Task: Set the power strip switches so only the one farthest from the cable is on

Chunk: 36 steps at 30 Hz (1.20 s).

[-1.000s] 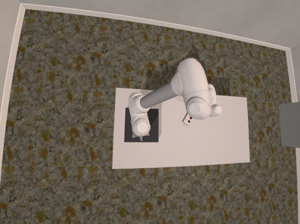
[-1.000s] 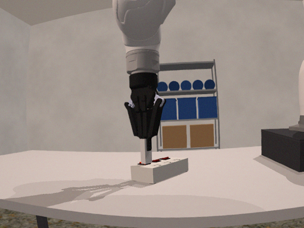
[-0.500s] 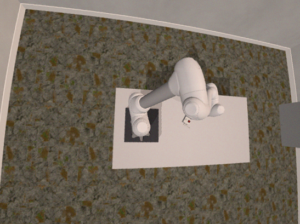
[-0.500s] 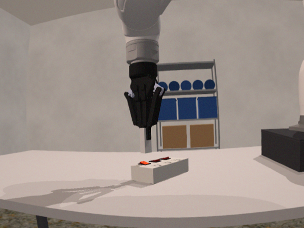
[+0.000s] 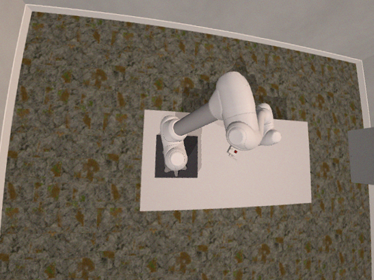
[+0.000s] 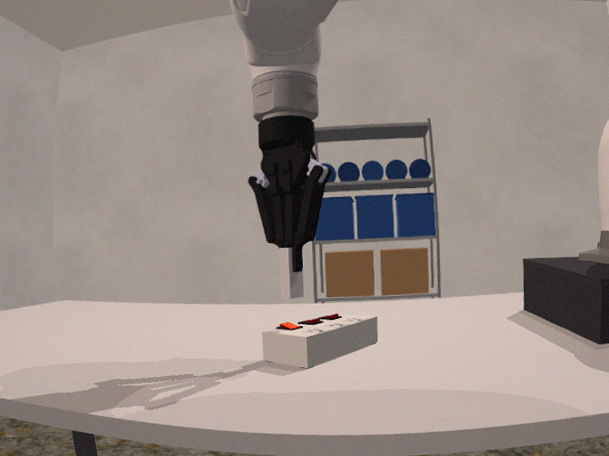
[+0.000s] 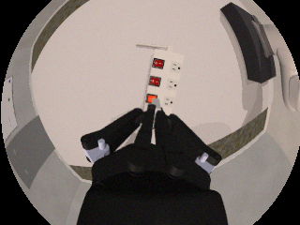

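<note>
A white power strip (image 6: 330,343) (image 7: 175,75) (image 5: 231,153) lies flat on the table (image 6: 455,386) (image 5: 263,184), right way up, with three red rocker switches in a row. The end switch nearest my fingers (image 6: 289,326) glows bright orange-red. The middle switch (image 6: 311,321) (image 7: 156,81) and the far switch (image 6: 330,316) (image 7: 157,62) look darker red. My gripper (image 6: 296,265) (image 7: 154,104) is shut on nothing, pointing straight down and hanging clear above the bright end switch. In the overhead view the arm hides the gripper and most of the strip. I cannot make out the cable.
The black pedestal of the robot base (image 6: 571,299) (image 5: 193,160) (image 7: 250,44) stands on the table to the right of the strip. A shelf unit (image 6: 376,212) with blue and brown boxes stands behind the table.
</note>
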Motion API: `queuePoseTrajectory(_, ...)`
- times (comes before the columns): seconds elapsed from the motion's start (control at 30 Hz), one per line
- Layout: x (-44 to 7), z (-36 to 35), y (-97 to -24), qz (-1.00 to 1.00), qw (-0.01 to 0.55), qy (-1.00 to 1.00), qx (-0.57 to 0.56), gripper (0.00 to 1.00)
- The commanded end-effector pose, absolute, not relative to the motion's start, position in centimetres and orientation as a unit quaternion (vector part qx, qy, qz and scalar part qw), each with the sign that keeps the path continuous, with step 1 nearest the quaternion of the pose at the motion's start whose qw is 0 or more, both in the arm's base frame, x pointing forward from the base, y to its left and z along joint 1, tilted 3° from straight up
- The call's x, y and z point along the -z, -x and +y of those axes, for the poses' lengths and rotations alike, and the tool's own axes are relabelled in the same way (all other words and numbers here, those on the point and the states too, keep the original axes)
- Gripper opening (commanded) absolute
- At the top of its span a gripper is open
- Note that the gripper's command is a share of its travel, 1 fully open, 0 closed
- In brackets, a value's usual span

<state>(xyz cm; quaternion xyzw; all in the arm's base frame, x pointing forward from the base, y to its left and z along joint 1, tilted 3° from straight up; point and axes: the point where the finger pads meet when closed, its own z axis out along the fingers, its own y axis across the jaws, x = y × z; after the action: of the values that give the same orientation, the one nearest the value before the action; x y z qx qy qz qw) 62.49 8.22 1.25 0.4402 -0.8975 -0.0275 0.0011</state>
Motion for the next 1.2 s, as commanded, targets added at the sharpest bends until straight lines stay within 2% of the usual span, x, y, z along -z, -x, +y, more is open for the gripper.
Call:
queuePoseTrajectory(0.0,-1.3,8.2,-62.5,-0.897,0.001,-0.440,0.028,0.00)
queuePoseTrajectory(0.33,-1.3,8.2,-62.5,-0.897,0.001,-0.440,0.028,0.00)
queuePoseTrajectory(0.37,-1.3,8.2,-62.5,-0.897,0.001,-0.440,0.028,1.00)
queuePoseTrajectory(0.87,-4.7,8.1,-62.6,-0.897,0.001,-0.440,0.028,1.00)
queuePoseTrajectory(1.17,-8.8,7.9,-62.7,-0.897,0.001,-0.440,0.028,1.00)
